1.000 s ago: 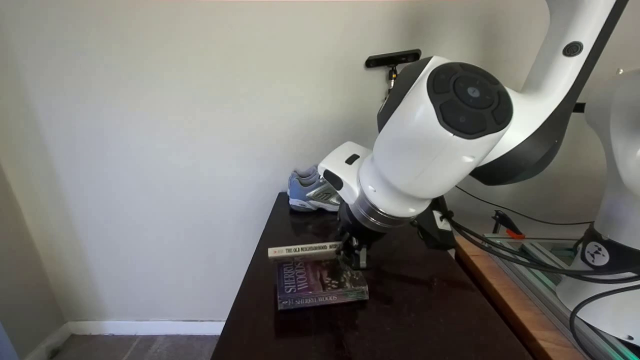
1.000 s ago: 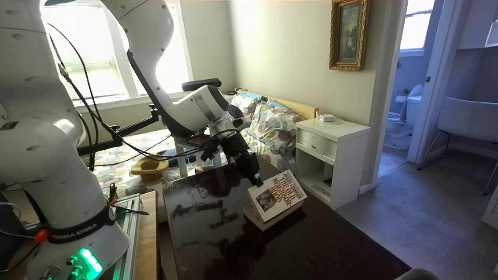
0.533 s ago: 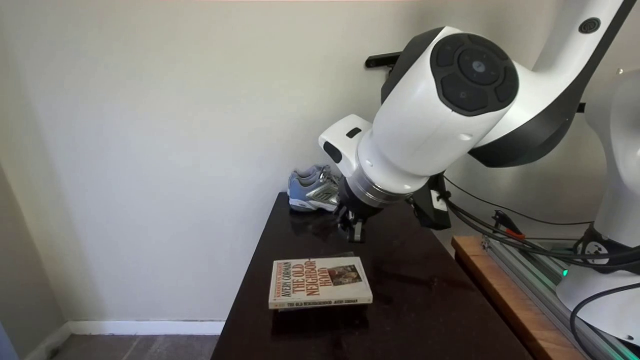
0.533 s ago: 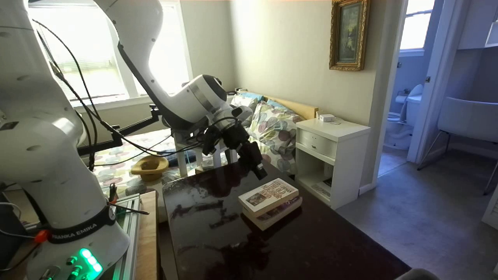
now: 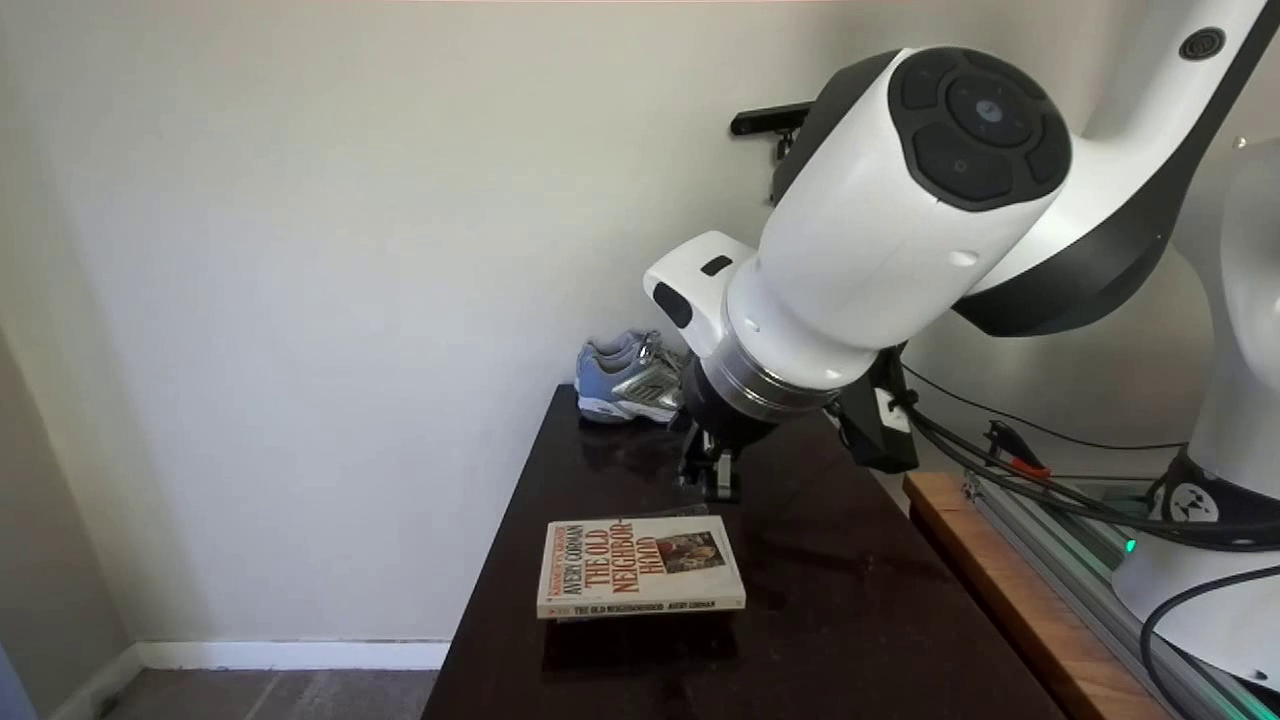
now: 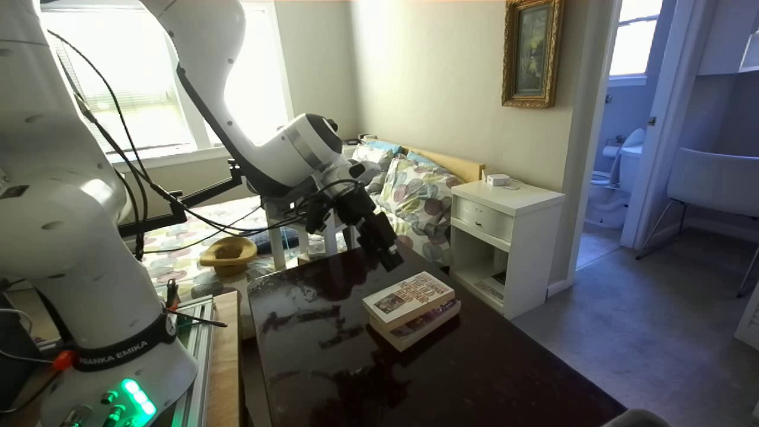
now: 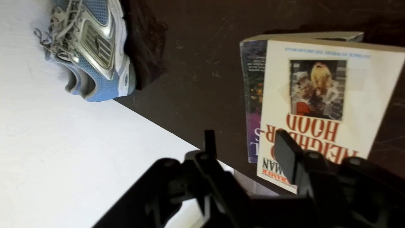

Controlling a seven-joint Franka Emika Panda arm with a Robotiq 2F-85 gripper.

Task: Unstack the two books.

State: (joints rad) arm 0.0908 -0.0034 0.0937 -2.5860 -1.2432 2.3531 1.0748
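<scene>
Beige book (image 5: pixel 640 565) dropped flat; fingers (image 7: pixel 286 155) clear.

The upper book (image 5: pixel 640 565) of the 2 lies on the lower book (image 6: pixel 415 328) on the table (image 5: pixel 850 640), with the sneakers (image 5: pixel 625 385) well behind it and the robot base (image 5: pixel 1215 635) to its right in an exterior view.

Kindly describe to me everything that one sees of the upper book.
The upper book is a closed, cream-coloured paperback, cover up, titled THE OLD NEIGHBORHOOD in reddish letters beside a cover picture. Its spine has dark letters. It lies slightly offset on the purplish book; the open hand does not touch it.
</scene>
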